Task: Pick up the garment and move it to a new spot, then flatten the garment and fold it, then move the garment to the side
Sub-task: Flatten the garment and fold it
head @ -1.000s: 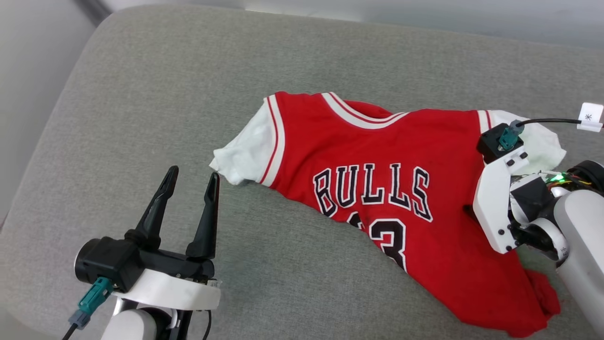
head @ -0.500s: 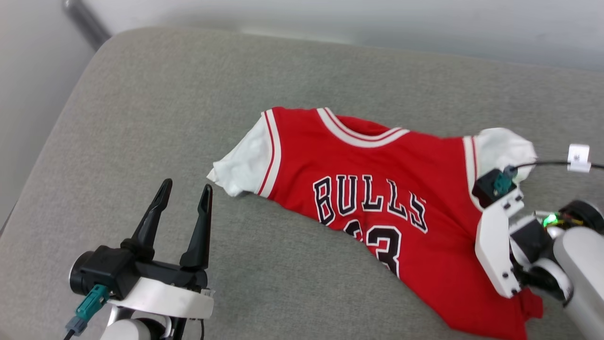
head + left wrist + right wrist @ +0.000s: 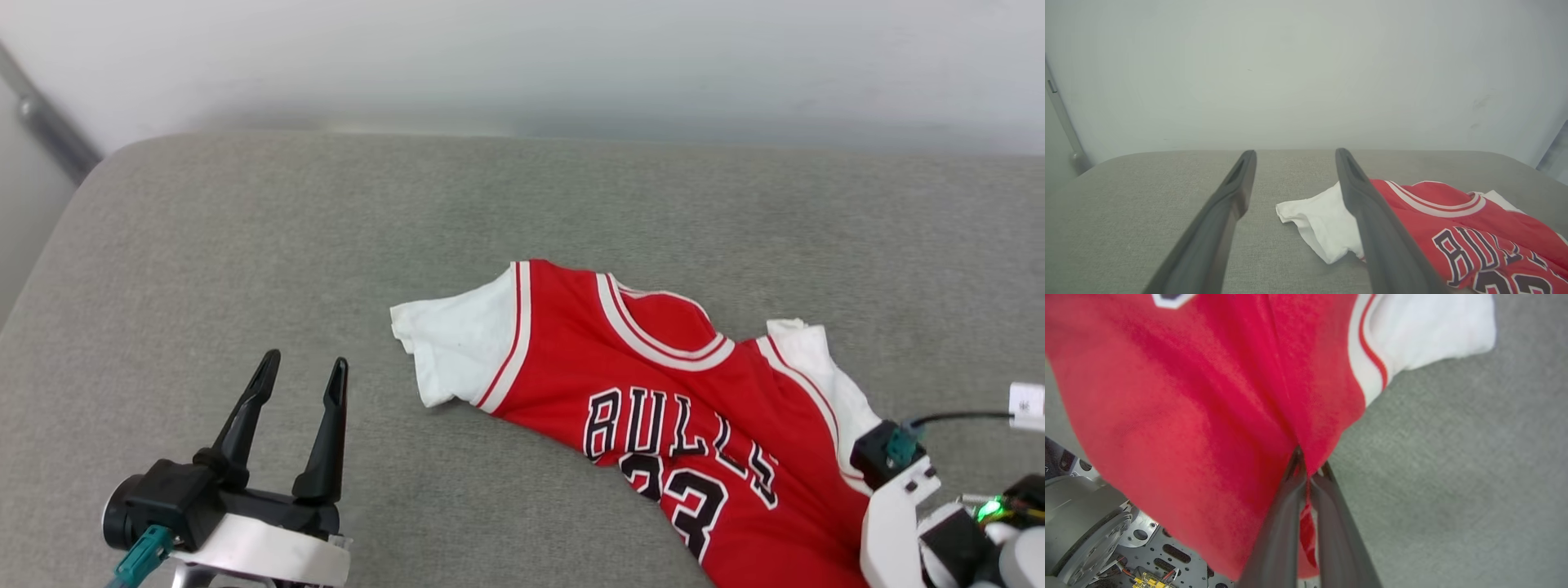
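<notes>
Your right gripper (image 3: 1310, 462) is clamping a red fold at the side of the garment (image 3: 653, 384) — jaws closed on the cloth. The garment is lying rumpled on the grey cushion (image 3: 245, 237), right of centre, 23 showing. Your left gripper (image 3: 304, 361) is hovering open near the white sleeve.

Grey cushion (image 3: 245, 245), pale wall (image 3: 522, 57), metal pipe (image 3: 49, 131)

The broad grey fabric cushion (image 3: 245, 245) lies bare to the left of and behind the red jersey with white sleeves (image 3: 653, 384) — open passage there. Bare cushion lies ahead of the left gripper (image 3: 304, 359), fingers spread; the jersey's sleeve lies to its right. A pale wall (image 3: 522, 57) closes the far edge — a grey metal pole (image 3: 45, 122) stands at its left.
</notes>
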Controlling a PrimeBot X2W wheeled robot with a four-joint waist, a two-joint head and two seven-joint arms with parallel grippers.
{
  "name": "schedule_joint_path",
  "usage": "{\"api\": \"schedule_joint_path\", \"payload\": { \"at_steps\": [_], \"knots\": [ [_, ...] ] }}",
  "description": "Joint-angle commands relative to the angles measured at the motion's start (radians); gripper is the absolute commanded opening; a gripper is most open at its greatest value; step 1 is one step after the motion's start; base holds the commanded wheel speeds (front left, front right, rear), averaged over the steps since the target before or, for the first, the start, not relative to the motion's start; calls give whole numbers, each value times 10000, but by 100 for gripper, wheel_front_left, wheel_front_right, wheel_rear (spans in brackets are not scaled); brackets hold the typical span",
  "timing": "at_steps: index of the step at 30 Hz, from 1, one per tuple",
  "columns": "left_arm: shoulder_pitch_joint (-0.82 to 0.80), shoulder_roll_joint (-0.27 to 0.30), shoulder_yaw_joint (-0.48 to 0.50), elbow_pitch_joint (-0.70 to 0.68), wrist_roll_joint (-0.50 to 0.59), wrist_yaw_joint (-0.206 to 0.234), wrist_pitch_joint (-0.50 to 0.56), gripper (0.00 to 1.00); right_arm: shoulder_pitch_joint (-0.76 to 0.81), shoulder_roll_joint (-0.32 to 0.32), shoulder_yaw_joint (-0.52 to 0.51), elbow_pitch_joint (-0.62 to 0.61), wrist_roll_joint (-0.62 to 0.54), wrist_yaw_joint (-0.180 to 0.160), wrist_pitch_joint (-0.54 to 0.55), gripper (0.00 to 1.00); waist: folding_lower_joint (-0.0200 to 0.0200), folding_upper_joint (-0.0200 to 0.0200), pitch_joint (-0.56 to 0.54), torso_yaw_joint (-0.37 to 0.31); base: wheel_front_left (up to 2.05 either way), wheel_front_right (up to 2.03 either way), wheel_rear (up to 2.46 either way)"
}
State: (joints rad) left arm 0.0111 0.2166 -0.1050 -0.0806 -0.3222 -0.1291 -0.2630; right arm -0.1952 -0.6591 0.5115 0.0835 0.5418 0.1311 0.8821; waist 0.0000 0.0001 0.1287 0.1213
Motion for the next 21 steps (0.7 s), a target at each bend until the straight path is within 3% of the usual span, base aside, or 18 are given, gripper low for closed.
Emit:
{"api": "schedule_joint_path", "payload": {
  "at_steps": [1,3,4,5,14,21],
  "knots": [
    [85,45,39,-1,-64,-8,-26,100,220,120,-53,-73,-77,-7,31,0,0,-1,-97,-149,0,0,0],
    [128,65,48,22,-63,-8,-26,100,529,379,-306,-278,-137,-7,-105,0,0,-1,-110,-284,0,0,0],
    [138,74,32,50,-81,-8,-26,100,586,477,-422,-396,-256,-7,-294,36,0,-1,-107,-340,0,0,0],
    [130,92,18,67,-88,-8,-26,100,633,579,-523,-461,-390,-7,-502,100,0,-1,-108,-392,0,0,0],
    [-114,183,340,-14,-254,-8,-26,100,417,1578,-1820,-1172,-507,-7,-2679,100,0,-1,-187,-909,0,0,0],
    [-206,231,504,74,-689,-9,-26,100,558,2470,-3178,-2064,-1414,-8,-5802,100,0,-1,-150,-1325,0,0,0]
  ]
}}
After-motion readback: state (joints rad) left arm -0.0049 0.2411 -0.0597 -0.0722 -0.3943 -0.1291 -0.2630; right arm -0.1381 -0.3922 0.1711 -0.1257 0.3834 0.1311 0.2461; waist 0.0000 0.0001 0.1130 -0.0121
